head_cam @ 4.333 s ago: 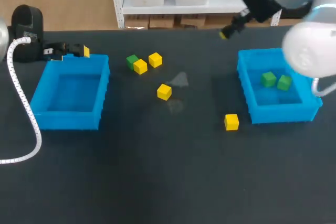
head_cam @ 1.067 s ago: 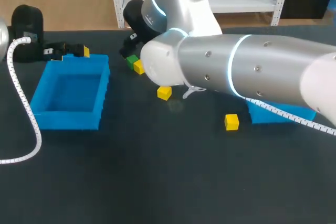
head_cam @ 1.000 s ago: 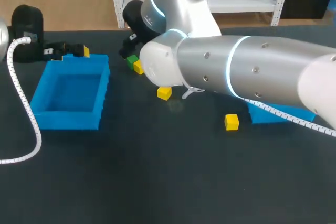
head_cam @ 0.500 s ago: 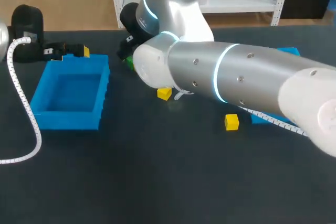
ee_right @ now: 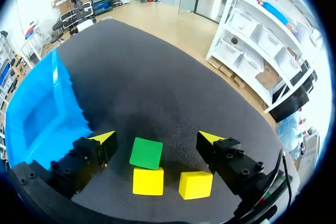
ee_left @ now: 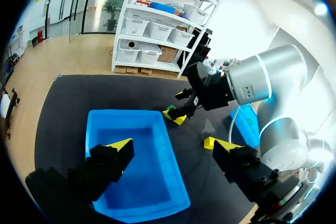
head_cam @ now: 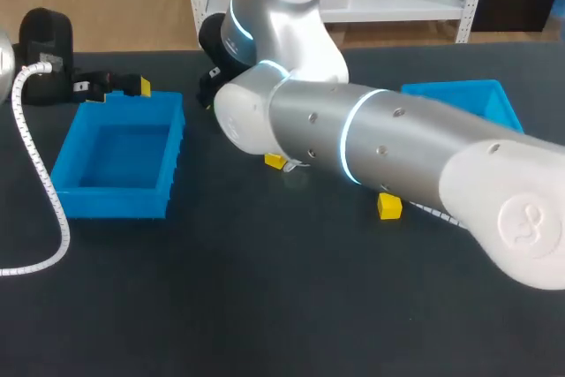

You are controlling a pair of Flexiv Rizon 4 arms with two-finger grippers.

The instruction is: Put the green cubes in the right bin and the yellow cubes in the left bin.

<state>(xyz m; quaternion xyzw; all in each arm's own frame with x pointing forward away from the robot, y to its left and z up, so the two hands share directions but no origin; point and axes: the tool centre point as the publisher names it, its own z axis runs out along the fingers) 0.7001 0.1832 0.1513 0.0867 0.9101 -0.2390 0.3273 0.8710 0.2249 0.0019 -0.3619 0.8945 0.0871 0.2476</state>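
As right fingers point(ee_right: 102, 140) gape, green cube point(ee_right: 146, 153) lies between.

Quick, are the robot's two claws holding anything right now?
Left gripper: open, empty, near the left bin.
Right gripper: open, empty; the green cube sits between its fingers, not gripped.

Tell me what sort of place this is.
Probably a robotics lab bench for sorting trials: the right arm extends over a dark table holding a blue left bin, a right bin, and a green cube beside yellow cubes.
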